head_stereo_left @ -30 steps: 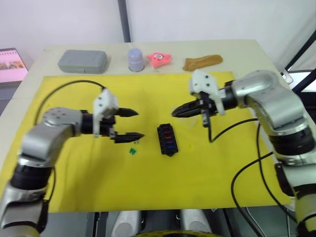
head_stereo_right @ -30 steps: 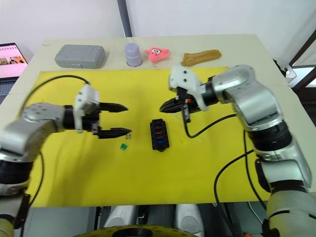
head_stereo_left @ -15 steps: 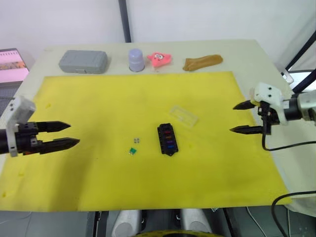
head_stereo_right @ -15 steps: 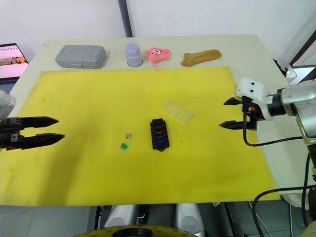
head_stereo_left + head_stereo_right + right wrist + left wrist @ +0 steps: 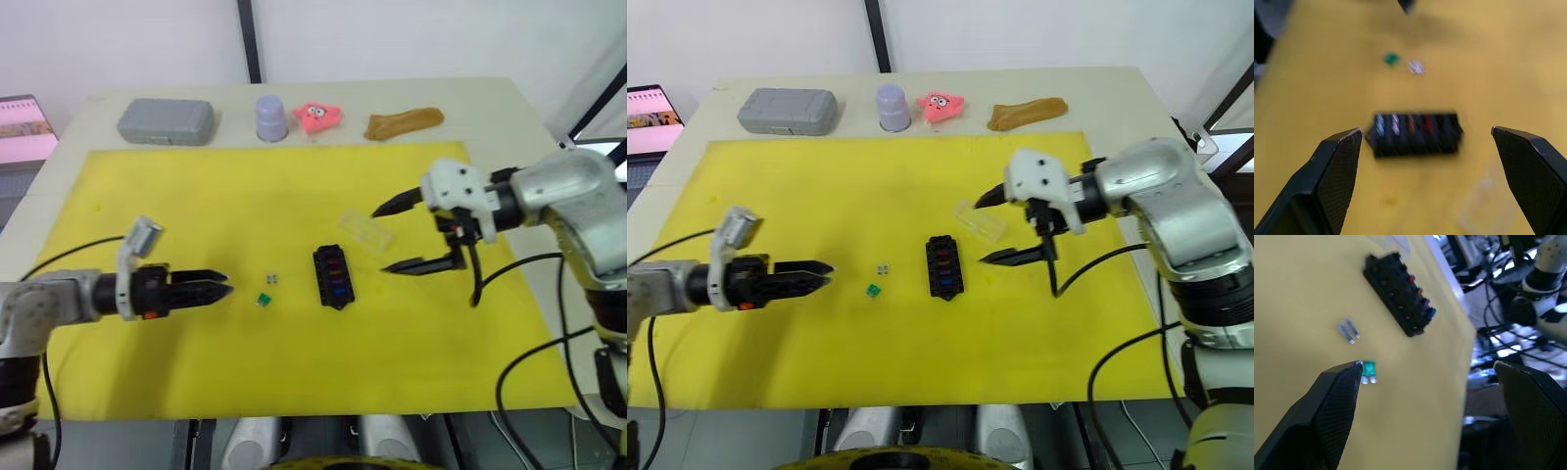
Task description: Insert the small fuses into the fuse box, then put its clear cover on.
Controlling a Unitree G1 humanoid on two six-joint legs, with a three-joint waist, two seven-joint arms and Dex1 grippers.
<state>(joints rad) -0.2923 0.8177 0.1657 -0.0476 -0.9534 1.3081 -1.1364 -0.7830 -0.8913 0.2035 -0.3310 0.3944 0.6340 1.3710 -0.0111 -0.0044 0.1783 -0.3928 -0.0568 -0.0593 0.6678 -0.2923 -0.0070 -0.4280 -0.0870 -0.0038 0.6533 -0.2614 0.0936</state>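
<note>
While the fuse box (image 5: 331, 277) is lying mid-surface, partly filled, the green fuse (image 5: 263, 300) beside it is being approached by the left gripper (image 5: 217, 287), jaws open and empty; right gripper (image 5: 392, 238) jaws are being held open, empty, by the clear cover (image 5: 365, 231).

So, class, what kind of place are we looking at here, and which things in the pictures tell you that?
Probably a robotics lab or test bench: a yellow mat spread as a work surface, a laptop at the table's edge, and cables and equipment crowded beyond the table in the left wrist view.

Both arms reach inward over the mat, left hand (image 5: 223, 286) and right hand (image 5: 384, 238) each spread wide.
</note>
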